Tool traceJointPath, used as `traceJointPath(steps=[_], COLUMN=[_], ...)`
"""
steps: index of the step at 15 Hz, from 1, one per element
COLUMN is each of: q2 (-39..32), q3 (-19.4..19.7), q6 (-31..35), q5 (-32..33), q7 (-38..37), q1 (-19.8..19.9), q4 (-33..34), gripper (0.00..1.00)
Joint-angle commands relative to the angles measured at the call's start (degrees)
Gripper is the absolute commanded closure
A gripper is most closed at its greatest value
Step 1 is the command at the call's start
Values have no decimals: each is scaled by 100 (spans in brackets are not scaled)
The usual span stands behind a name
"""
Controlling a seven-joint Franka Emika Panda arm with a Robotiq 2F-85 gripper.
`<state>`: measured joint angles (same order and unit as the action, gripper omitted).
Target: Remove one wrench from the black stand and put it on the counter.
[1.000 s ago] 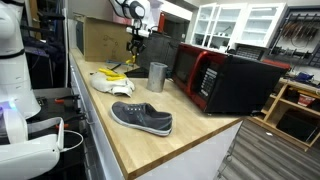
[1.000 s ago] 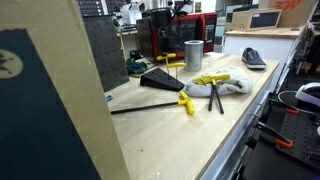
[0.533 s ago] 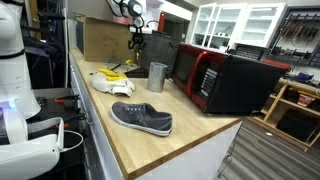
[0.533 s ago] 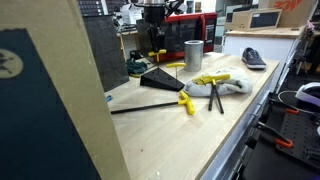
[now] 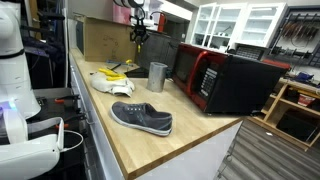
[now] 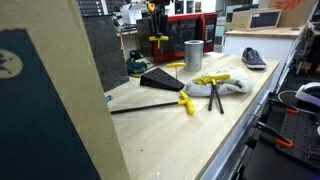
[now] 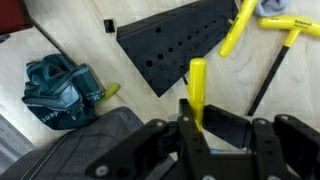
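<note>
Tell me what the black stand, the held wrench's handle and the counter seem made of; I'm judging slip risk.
The black stand: matte black, plastic or coated metal, cannot tell; rows of holes, no glare. The wrench in the gripper: smooth yellow handle, probably plastic. The counter: pale wood with faint grain, slight sheen.

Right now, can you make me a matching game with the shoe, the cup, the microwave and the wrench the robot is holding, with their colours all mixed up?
Things:
1. shoe
2. cup
3. microwave
4. wrench held in the gripper

Colours:
A. yellow handle
B. shiny steel
C. black and red
D. grey

Right pairs: 1-D, 2-B, 3-C, 4-A.
</note>
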<state>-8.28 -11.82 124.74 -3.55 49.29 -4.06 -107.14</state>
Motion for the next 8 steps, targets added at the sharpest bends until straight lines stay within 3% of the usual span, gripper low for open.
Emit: traceJointPath(steps=[1,5,8], q2=[579,867,889], q3=[91,224,298], q6=[123,-181,-862], q5=[-1186,-2345,-2998], q7=[567,1029,1239], q1=[149,74,49], q4=[-428,-654,-726], gripper=[95,95,95])
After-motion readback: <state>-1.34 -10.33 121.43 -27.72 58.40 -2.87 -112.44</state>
